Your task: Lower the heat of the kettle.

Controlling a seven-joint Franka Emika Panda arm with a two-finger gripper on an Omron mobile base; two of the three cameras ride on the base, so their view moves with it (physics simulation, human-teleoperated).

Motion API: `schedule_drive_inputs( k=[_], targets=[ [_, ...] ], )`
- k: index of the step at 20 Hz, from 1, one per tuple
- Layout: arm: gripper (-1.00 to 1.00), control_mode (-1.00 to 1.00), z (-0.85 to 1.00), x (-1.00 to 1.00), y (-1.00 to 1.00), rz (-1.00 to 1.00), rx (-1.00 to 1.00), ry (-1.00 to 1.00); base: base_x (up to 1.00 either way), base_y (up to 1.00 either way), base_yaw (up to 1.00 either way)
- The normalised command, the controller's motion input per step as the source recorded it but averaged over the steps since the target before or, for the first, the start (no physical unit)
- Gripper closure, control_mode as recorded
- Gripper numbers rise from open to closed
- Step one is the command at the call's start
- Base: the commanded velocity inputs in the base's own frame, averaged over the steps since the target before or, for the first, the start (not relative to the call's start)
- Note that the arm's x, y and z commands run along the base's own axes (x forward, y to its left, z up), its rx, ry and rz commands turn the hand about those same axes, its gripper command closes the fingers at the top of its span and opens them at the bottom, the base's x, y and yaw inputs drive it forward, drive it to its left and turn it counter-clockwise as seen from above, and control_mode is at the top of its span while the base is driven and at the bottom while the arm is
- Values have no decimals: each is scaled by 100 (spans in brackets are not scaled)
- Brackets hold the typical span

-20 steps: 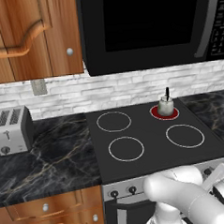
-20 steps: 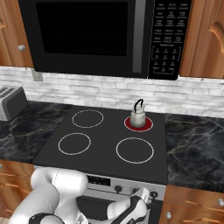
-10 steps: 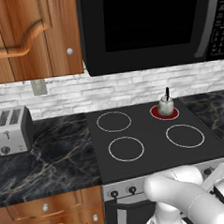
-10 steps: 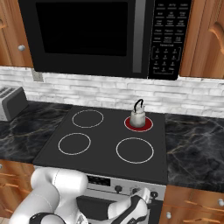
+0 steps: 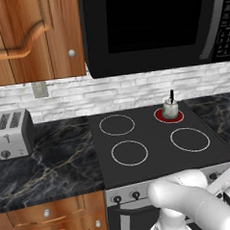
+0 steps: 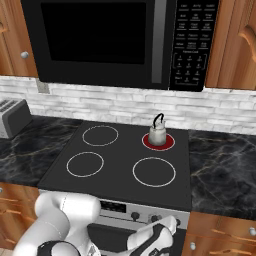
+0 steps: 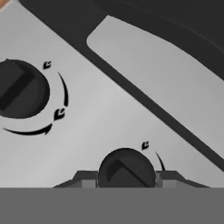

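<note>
The small silvery kettle (image 5: 170,108) (image 6: 157,133) with its thin black handle stands upright on the glowing red back right burner (image 5: 160,115) (image 6: 168,143) of the black stove top. Low at the stove's silver front panel (image 7: 109,113), my gripper (image 7: 126,180) is shut on a black stove knob (image 7: 126,166), one finger tip on each side of it. A second black knob (image 7: 19,89) sits further along the panel. From the right base camera, the hand (image 6: 159,233) sits against the panel below the front right burner.
A silver toaster (image 5: 12,134) (image 6: 11,117) stands on the dark marble counter left of the stove. A black microwave (image 6: 125,42) hangs above the burners, with wooden cabinets either side. More knobs (image 5: 117,199) line the stove's front.
</note>
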Motion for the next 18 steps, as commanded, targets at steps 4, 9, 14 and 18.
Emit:
schedule_drive_inputs(
  k=[4, 9, 14, 18],
  targets=[
    [100, -100, 0, 0, -20, 0, 23, 0, 0, 0, 0],
    [100, -100, 0, 0, -15, 0, 22, 0, 0, 0, 0],
    [100, -100, 0, -1, -11, 0, 23, 0, 0, 0, 0],
    [100, -100, 5, 0, -11, 0, 25, 0, 0, 0, 0]
  ],
)
